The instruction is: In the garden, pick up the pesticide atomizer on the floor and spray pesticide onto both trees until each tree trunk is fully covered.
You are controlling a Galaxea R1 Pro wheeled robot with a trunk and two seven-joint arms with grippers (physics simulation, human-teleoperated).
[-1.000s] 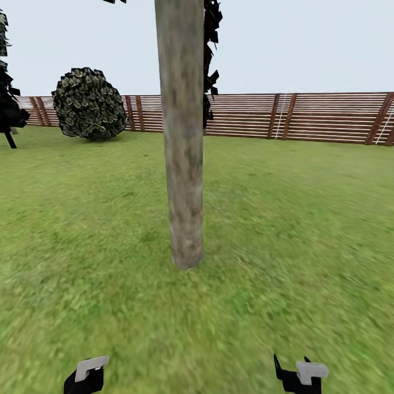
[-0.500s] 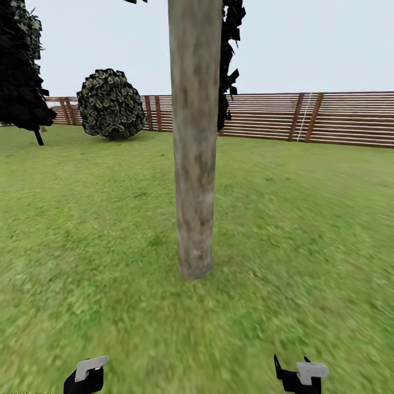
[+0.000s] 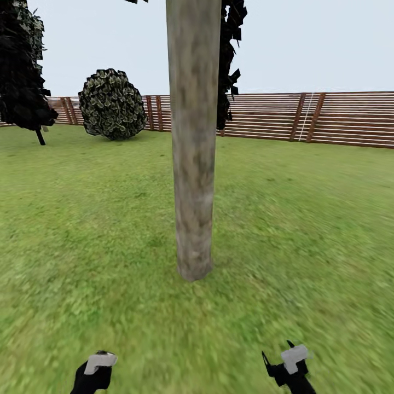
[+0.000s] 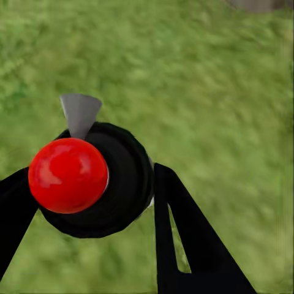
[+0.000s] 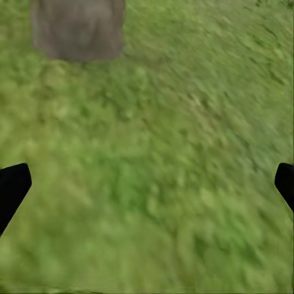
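A thick, pale grey-brown tree trunk [image 3: 194, 137] stands upright on the lawn straight ahead, and its base [image 5: 78, 27] also appears in the right wrist view. In the left wrist view my left gripper [image 4: 92, 190] is shut on the pesticide atomizer [image 4: 119, 184], a dark round bottle with a red top [image 4: 67, 174] and a grey nozzle. Low in the head view the left gripper [image 3: 96, 372] hangs over the grass short of the trunk. My right gripper [image 3: 287, 366] is open with only grass between its fingertips [image 5: 12, 190].
A round mottled bush [image 3: 112, 104] and a near-black tree [image 3: 22, 71] stand far left by the reddish slat fence [image 3: 306, 117]. Another dark narrow tree [image 3: 230, 60] rises behind the trunk. Green lawn [image 3: 306, 219] lies on all sides.
The view panned left over the first half second, shifting trunk and bush rightward. Since then, both grippers have shifted slightly; the right one rose and turned.
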